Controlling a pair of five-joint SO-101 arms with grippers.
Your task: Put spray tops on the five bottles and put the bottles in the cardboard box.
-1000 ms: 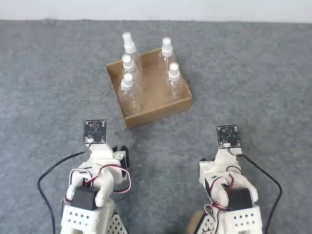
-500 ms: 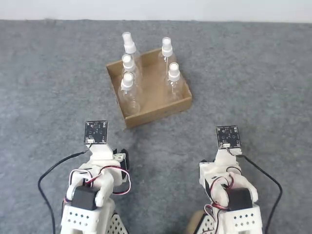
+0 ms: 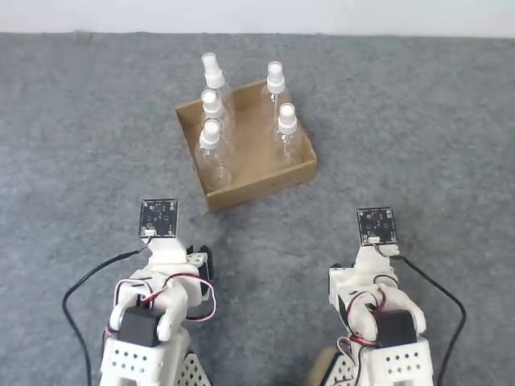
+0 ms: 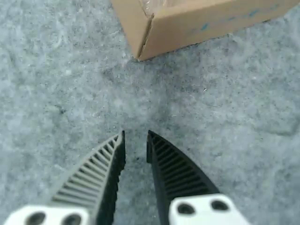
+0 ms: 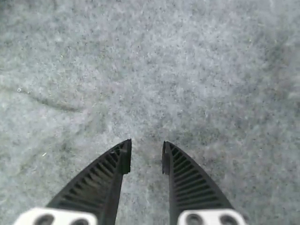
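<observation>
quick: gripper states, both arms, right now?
Left gripper: slightly open, holding nothing.
Right gripper: slightly open, holding nothing.

Open carpet [image 3: 402,145] rings the cardboard box [image 3: 265,183], its inside crowded with upright bottles [image 3: 211,149].

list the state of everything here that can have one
clear plastic bottles: all five upright, three clearly inside the box, two at its far edge
white spray tops: one on each bottle
brown cardboard box: open at the top, flat on the grey carpet
left gripper: fingers slightly apart, empty
right gripper: fingers slightly apart, empty
</observation>
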